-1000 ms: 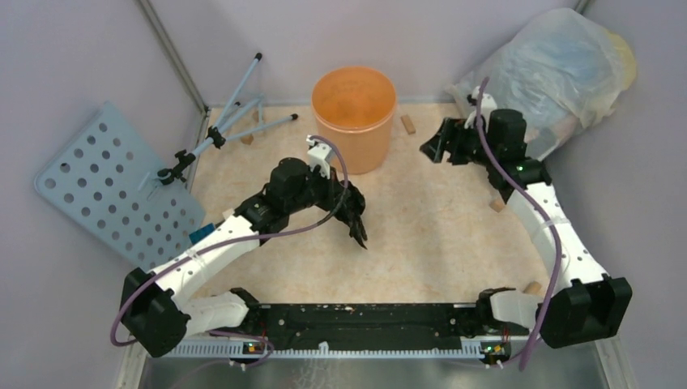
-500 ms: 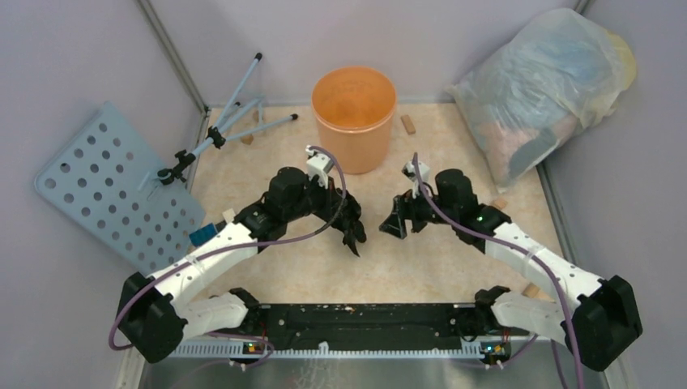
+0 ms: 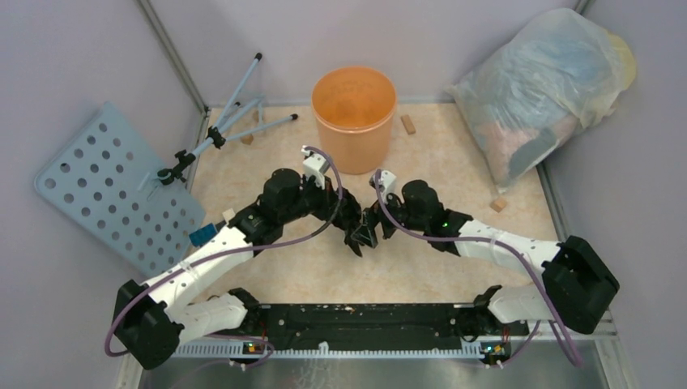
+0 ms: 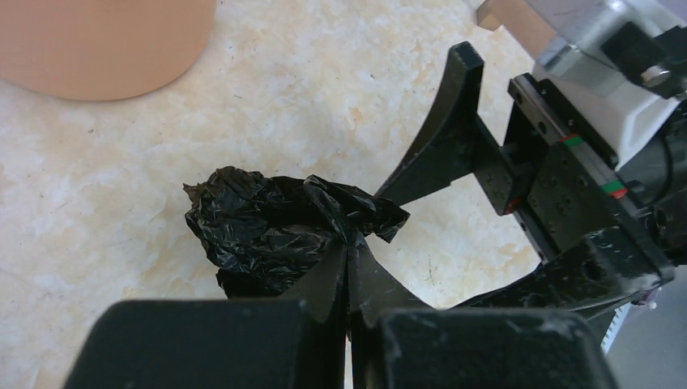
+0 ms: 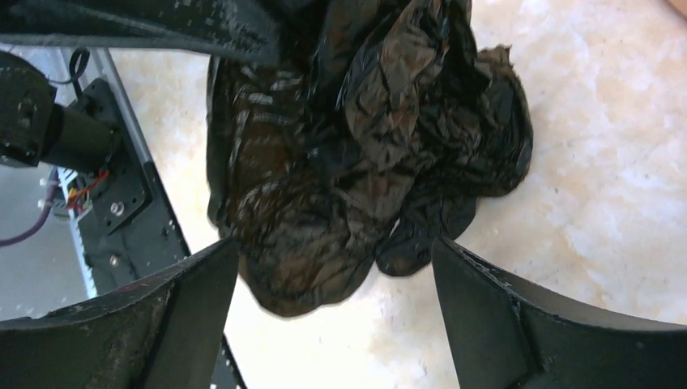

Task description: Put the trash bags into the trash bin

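Speckled beige table [image 3: 454, 271], mid-task: the right arm has swung in from the far right corner, where it hovered a second ago beside the stuffed sack [image 3: 551, 77], and now meets the left arm at the centre.

The left gripper [image 4: 348, 261] has barely moved. Its fingers are clenched on a pinch of the crumpled black bag [image 4: 275, 231], which hangs bunched just above the table. The right gripper [image 5: 334, 251] arrives with its fingers spread wide, one on each side of the bag's lower folds. From its wrist view neither finger appears to touch the plastic yet.

This looks like the start of a two-handed hold or a handover, perhaps to spread the bag before it goes in. The orange bin [image 3: 354, 113] stands upright at the far centre, well apart from the bag, so the delivery itself is not yet begun.

The left arm rises from its near-left base, elbow lifted, forearm angled right towards the centre and wrist tipped downwards. The right arm stretches low and long from the near-right base, reaching left across the table, with its wrist level and its open fingers aimed at the left gripper.
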{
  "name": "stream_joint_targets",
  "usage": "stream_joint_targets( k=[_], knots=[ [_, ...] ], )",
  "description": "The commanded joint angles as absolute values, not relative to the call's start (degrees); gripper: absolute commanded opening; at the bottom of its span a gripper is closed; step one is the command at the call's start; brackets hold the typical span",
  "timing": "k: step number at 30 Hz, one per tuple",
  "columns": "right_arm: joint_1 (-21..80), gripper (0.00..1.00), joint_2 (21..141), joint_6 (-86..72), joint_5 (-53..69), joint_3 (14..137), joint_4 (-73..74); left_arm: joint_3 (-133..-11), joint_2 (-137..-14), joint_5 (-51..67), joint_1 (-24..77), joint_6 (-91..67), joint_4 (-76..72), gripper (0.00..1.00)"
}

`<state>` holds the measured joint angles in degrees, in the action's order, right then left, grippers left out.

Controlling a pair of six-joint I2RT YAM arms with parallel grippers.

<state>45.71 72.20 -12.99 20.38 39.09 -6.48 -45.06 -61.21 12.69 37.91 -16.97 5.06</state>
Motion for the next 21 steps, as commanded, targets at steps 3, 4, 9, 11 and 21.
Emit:
stream_joint_targets(
  k=[3, 4, 9, 11, 21],
  knots=[
    [49.4, 0.9, 76.0, -11.4, 13.7, 42.2, -14.4, -46.7, -59.7, 14.6, 37.7, -17.5, 4.0, 0.0],
    [49.8, 0.9, 76.2, -11.3, 11.7, 42.4, -14.4, -47.0, -59.6, 14.9, 37.7, -17.6, 4.0, 0.0],
    [49.9, 0.88, 73.1, -11.7, 3.4, 39.8, -16.9, -47.5, -59.0, 15.1, 37.7, -17.1, 4.2, 0.0],
    [49.9, 0.82, 72.0, -11.3, 4.6, 38.7, -18.6, -47.4, -58.7, 15.3, 37.7, -17.2, 4.3, 0.0],
    [49.9, 0.69, 69.4, -6.1, 4.8, 38.0, -18.4, -48.5, -58.4, 25.7, 37.7, -15.5, 3.5, 0.0]
  ],
)
